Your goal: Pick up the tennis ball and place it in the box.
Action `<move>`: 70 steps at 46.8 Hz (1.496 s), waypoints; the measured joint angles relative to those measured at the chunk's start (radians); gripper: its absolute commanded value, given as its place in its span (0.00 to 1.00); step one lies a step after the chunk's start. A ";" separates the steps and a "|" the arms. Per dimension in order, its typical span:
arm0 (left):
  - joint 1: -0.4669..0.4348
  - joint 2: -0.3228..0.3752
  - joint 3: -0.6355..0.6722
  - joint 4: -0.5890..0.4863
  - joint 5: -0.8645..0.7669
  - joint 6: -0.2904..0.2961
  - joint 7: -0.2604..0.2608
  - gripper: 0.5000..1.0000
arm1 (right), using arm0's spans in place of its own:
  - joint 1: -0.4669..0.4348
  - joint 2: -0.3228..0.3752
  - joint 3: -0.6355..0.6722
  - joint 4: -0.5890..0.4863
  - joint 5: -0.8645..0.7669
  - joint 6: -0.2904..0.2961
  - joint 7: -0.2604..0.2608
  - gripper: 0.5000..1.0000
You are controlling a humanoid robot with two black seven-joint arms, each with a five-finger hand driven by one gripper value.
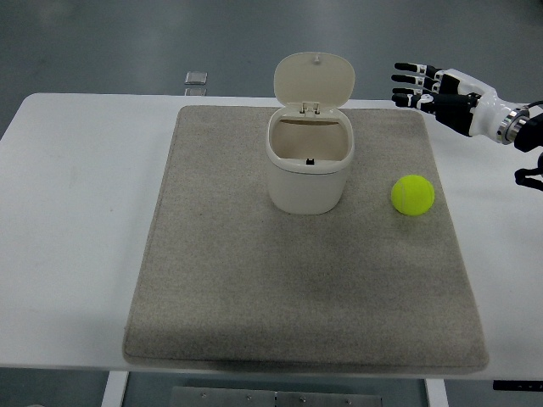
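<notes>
We count one tennis ball (413, 195), lying on the grey mat (305, 280) at three o'clock from the one open-lidded box (310, 161), apart from it. Our right hand (441, 89) hovers at one o'clock from the ball, fingers spread, empty. We judge the ball light, fuzzy, slightly yielding and prone to roll; we'd wrap fingers around its widest part.
</notes>
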 measured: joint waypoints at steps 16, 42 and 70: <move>0.000 0.000 0.000 0.000 0.000 0.000 0.000 0.99 | 0.032 -0.068 0.000 0.000 -0.293 0.113 0.078 0.83; 0.000 0.000 0.000 0.000 0.000 0.000 0.000 0.99 | 0.088 -0.128 -0.051 0.021 -0.789 0.204 0.311 0.82; 0.000 0.000 0.000 0.000 0.000 0.000 0.000 0.99 | 0.130 -0.244 -0.227 0.274 -1.003 -0.034 0.353 0.83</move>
